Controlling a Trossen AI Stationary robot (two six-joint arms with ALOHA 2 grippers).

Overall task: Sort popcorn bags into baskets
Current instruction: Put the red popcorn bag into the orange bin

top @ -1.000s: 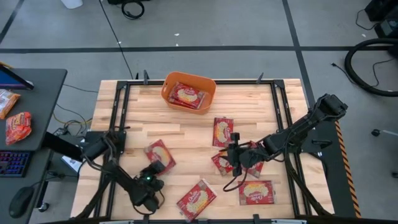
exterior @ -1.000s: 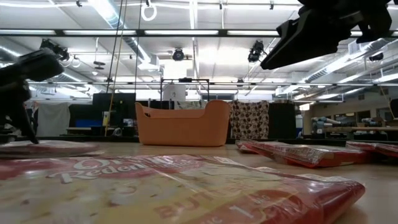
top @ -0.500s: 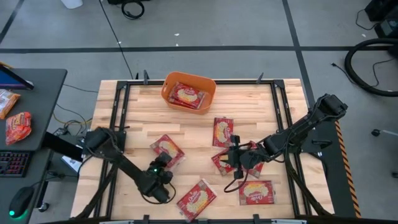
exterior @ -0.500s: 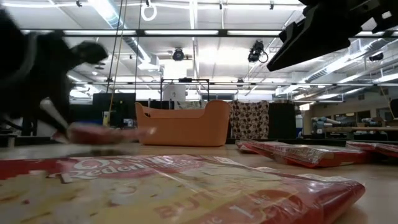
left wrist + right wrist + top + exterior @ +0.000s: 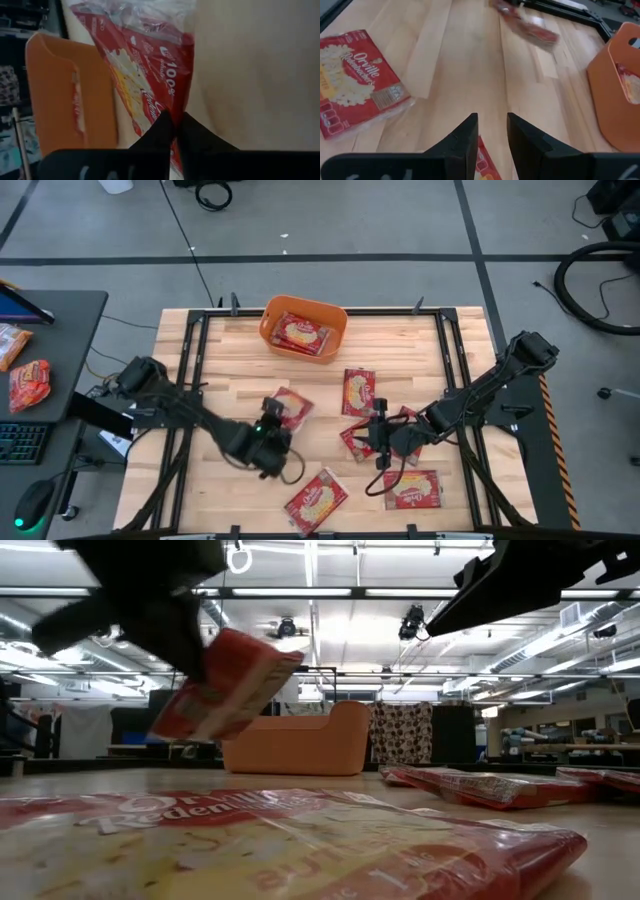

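The left gripper (image 5: 272, 430) was pinched shut on the edge of a popcorn bag (image 5: 290, 407), which it held clear of the table (image 5: 320, 375), tilted, as the low view showed the bag (image 5: 225, 685) hanging in the air in front of the orange tub (image 5: 295, 740). From the carried bag the tub (image 5: 304, 327) lay straight toward the table's far edge, only slightly to the right, so the carry was a short one along that line. The bag's long axis ran roughly across the direction to the tub, its free end pointing right. In the left wrist view the fingers (image 5: 167, 127) met on the bag (image 5: 145, 65) with the tub (image 5: 55, 95) just beside it. The boards between bag and tub were bare, and at least two bags already lay inside the tub. The right gripper (image 5: 380, 436) hovered over the cluster of bags on the right half, its fingers (image 5: 465, 137) a little apart and apparently holding nothing, though a red bag edge showed just under them. The left arm was plainly the nearer to the tub. Other bags lay near the front edge, well clear of the path.
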